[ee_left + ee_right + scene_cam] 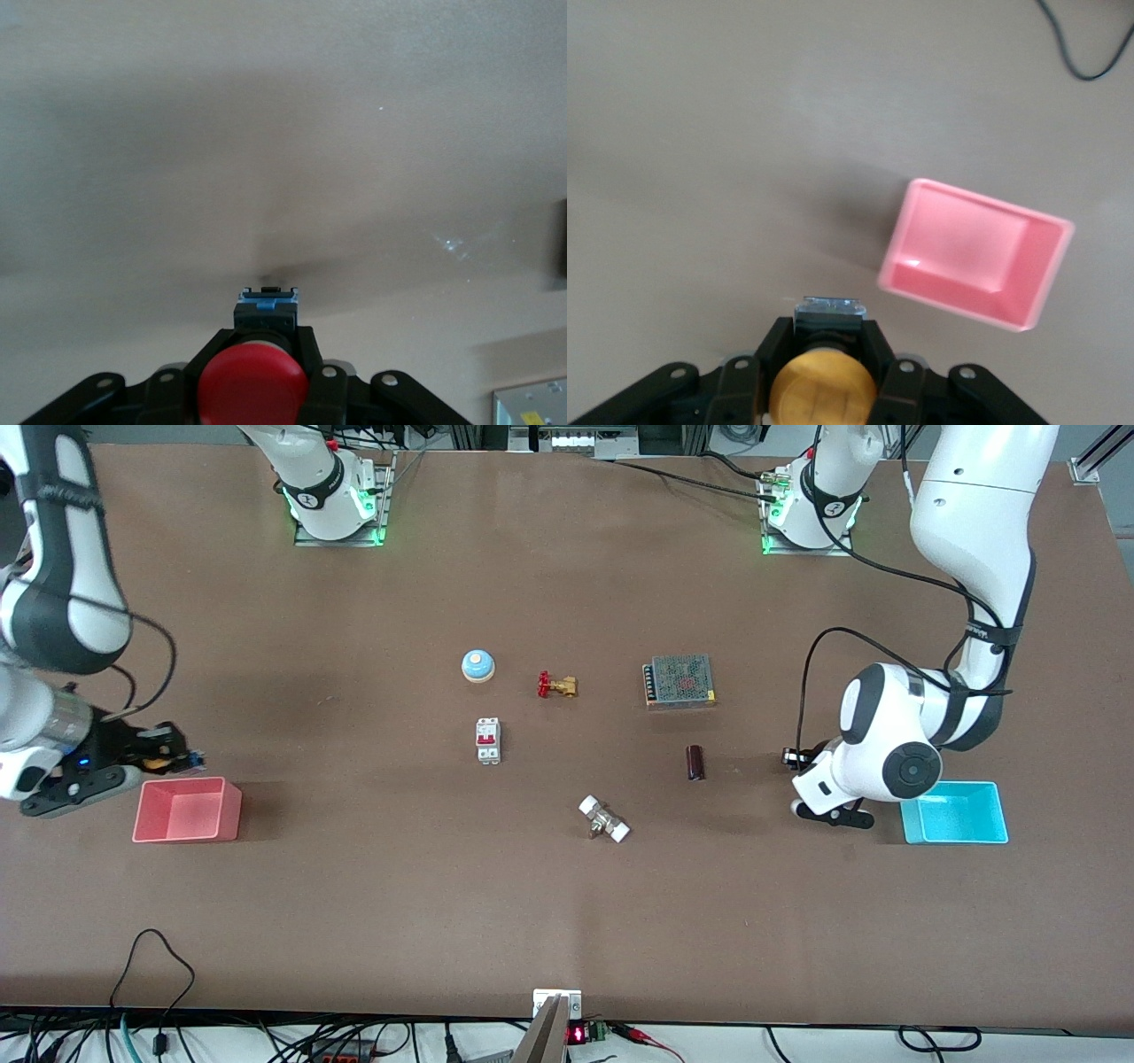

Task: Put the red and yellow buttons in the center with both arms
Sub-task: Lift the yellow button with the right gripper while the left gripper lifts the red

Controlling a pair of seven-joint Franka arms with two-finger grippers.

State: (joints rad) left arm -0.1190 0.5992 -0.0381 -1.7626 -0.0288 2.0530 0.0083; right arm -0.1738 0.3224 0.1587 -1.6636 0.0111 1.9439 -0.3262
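My left gripper (795,759) is shut on the red button (252,385), held up over the brown table (567,903) beside the cyan tray, toward the left arm's end. In the left wrist view the fingers (307,347) clamp the button's black body under its red cap. My right gripper (164,755) is shut on the yellow button (158,762), held up over the table just beside the pink tray, toward the right arm's end. In the right wrist view the orange-yellow cap (822,385) sits between the fingers (774,341). The center of the table holds neither button.
A pink tray (226,810) and a cyan tray (999,815) sit at either end. Mid-table lie a blue dome (477,665), brass valve (556,685), circuit breaker (488,740), mesh power supply (679,680), dark cylinder (695,763) and white-ended fitting (604,819).
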